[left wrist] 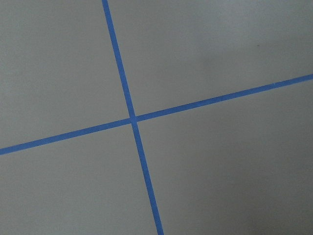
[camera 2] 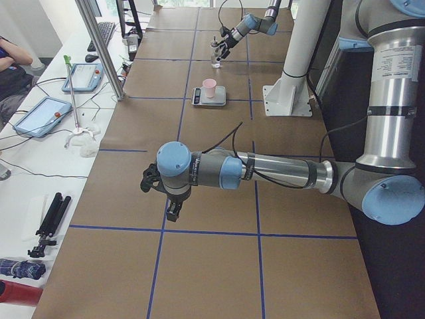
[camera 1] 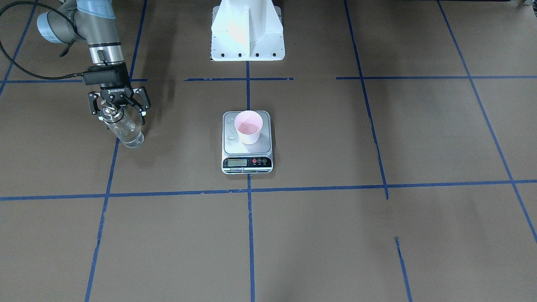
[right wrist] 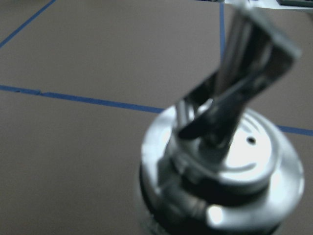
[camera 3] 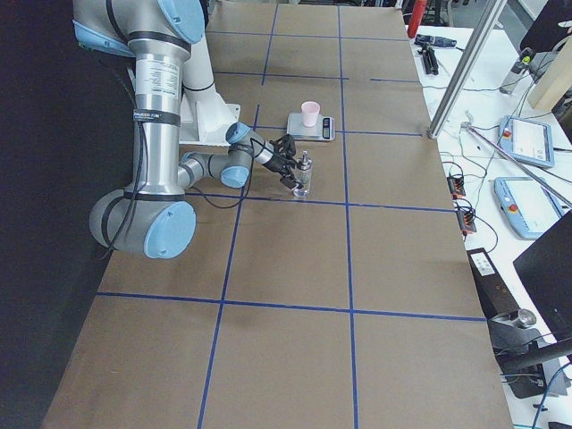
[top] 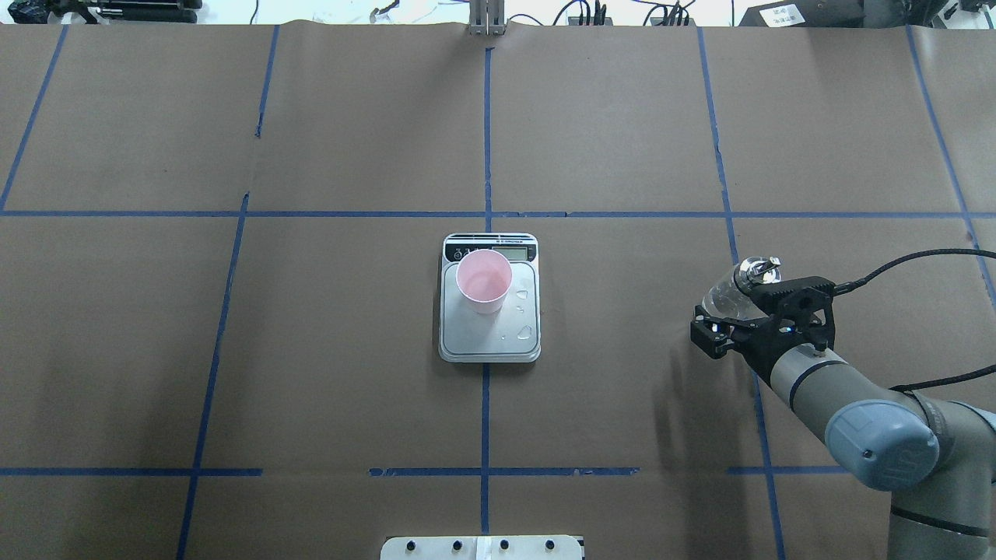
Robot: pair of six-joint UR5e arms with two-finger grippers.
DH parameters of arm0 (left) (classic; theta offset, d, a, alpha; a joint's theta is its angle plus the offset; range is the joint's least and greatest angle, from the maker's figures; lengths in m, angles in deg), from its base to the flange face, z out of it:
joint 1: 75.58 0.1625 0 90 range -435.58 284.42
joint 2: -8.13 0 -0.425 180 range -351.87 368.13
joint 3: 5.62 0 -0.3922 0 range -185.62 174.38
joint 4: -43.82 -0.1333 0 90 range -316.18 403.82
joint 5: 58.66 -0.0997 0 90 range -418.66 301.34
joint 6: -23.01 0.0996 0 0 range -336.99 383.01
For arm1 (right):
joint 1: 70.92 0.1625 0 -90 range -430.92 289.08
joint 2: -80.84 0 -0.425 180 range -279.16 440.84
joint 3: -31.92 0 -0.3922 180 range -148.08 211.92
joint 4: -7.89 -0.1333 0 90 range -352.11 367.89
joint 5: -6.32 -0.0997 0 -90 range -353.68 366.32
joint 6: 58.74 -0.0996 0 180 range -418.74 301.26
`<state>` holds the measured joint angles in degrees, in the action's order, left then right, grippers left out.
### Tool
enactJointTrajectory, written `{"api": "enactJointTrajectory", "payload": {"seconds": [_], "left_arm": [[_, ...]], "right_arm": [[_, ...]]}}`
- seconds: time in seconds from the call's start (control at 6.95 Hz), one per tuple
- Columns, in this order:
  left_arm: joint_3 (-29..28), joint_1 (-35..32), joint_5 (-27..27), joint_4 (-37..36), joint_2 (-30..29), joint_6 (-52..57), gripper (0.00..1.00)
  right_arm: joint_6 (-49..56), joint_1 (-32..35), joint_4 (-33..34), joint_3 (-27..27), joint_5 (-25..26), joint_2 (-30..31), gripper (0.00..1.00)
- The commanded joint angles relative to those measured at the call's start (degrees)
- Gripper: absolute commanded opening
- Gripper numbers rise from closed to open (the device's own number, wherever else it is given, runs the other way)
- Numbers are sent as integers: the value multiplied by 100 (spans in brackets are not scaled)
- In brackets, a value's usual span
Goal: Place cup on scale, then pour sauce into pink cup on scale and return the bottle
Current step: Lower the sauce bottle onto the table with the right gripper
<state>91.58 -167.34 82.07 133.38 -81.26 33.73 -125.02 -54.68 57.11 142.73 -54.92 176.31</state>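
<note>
In the front-facing view the right gripper (camera 1: 121,117) is hanging over the bottle (camera 1: 126,131), which is standing upright on the table (camera 1: 377,235) on the robot's right side, well apart from the scale (camera 1: 261,147) where the cup (camera 1: 248,127) is sitting. Its fingers (camera 1: 143,114) are straddling the bottle's upper part and appear parted wider than the glass, so a retreat is likely having to run back along the gripper's tilted axis. The overhead view is hiding the bottle's base behind the gripper; the right-side view is showing it down on the table. The left-side view is placing the left gripper (camera 2: 159,198) in the near foreground, its finger state impossible to tell. The right wrist view is showing only the blurred spout cap (right wrist: 220,161), close beneath.
</note>
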Motion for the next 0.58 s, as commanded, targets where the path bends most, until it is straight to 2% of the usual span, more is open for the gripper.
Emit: {"api": "enactJointTrajectory", "payload": {"seconds": [0.0, 0.43], "left_arm": [[0, 0, -2, 0, 0, 0, 100], [0, 0, -2, 0, 9, 0, 100]], "right_arm": [[1, -269, 0, 19, -115, 225, 100], [36, -323, 0, 711, -528, 892, 100]]}}
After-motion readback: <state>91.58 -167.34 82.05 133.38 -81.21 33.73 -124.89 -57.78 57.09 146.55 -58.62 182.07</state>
